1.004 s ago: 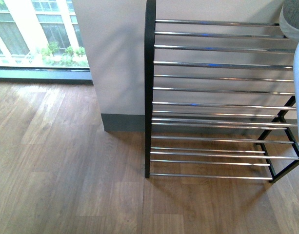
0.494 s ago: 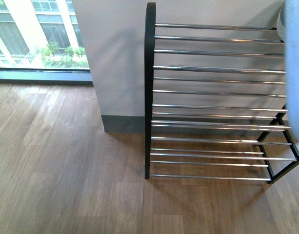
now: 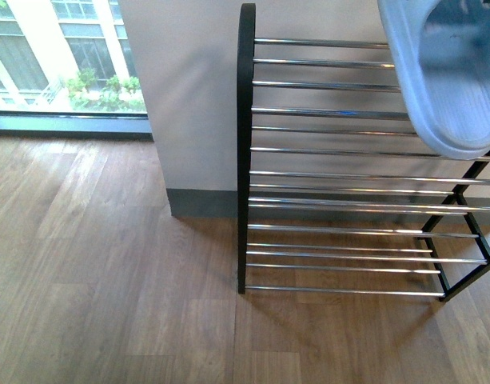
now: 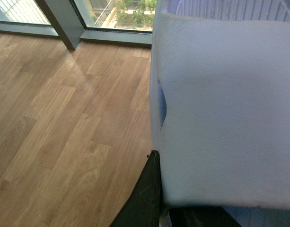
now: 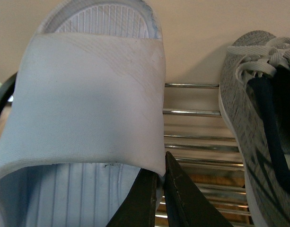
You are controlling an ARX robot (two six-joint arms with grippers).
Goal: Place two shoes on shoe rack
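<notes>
A light blue slide sandal (image 3: 448, 72) hangs footbed-side toward the front camera over the top right bars of the shoe rack (image 3: 245, 160); no arm shows in that view. My right gripper (image 5: 161, 172) is shut on the strap edge of a light blue slide sandal (image 5: 88, 104), held above the chrome bars (image 5: 192, 112). Beside it one grey knit sneaker (image 5: 249, 109) with a white sole rests on those bars. My left gripper (image 4: 160, 161) is shut on another light blue slide sandal (image 4: 225, 109) over the wooden floor; its second finger is hidden under the strap.
The rack stands against a pale wall (image 3: 189, 96) with a grey skirting. A floor-to-ceiling window (image 3: 61, 56) lies to the left. Wooden floor (image 3: 109, 280) stretches in front of and left of the rack. The lower tiers (image 3: 340, 248) carry nothing.
In the front view the light blue sandal has swung in from the right edge and now covers the rack's top right corner. The rack has not moved.
</notes>
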